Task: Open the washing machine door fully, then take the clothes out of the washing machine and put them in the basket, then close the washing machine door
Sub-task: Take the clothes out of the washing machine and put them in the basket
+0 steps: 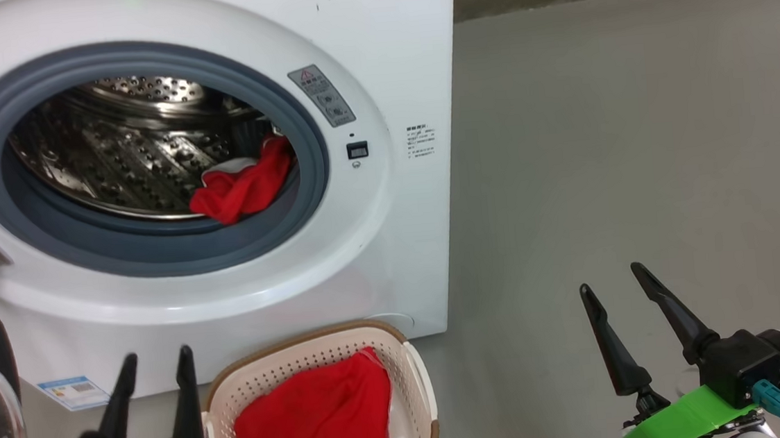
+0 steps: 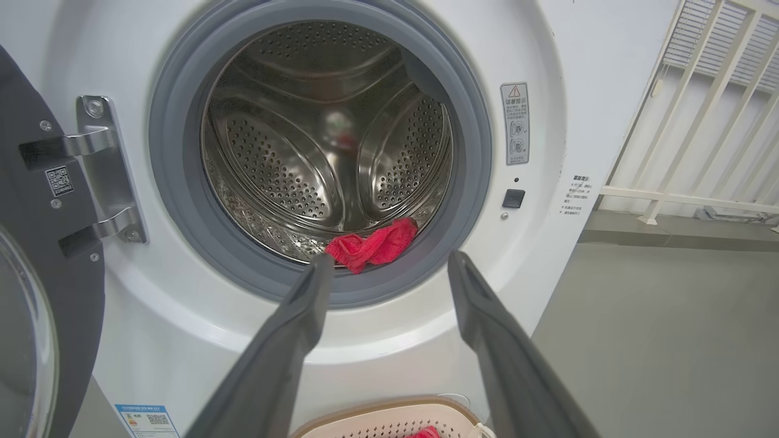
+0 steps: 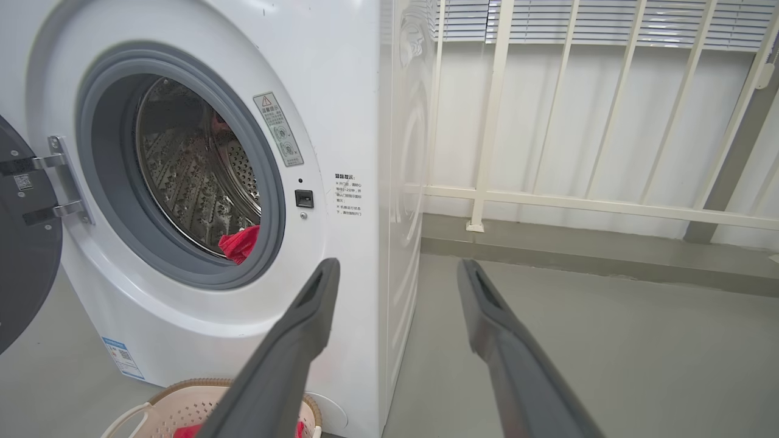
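Grey floor (image 1: 633,123) is spreading out to the right, with a white railing (image 3: 578,201) running along behind it. The washing machine (image 1: 376,39) is standing on that floor and showing its round opening, and the door (image 2: 24,207) is hanging swung out on its hinge at the left, so the opening step is looking done. Inside, the steel drum (image 2: 292,152) is holding one red garment (image 1: 248,188), which is lying at the lower right of the mouth against the grey gasket (image 1: 156,255). Just in front of the machine the basket (image 1: 412,367) is sitting on the floor, already carrying a red bundle (image 1: 322,419). The left tool (image 1: 156,354) is hovering beside the basket, spread wide and gripping nothing, its fingers pointing toward the drum mouth. The right tool (image 1: 611,278) is waiting well off to the right, equally wide and empty. As I am judging it, a low reach could be pinching the rubber gasket along with the cloth. A shallow pinch could be letting the garment slip and fall short of the basket. The open door is sitting near the left arm, so a wide swing could be knocking it.
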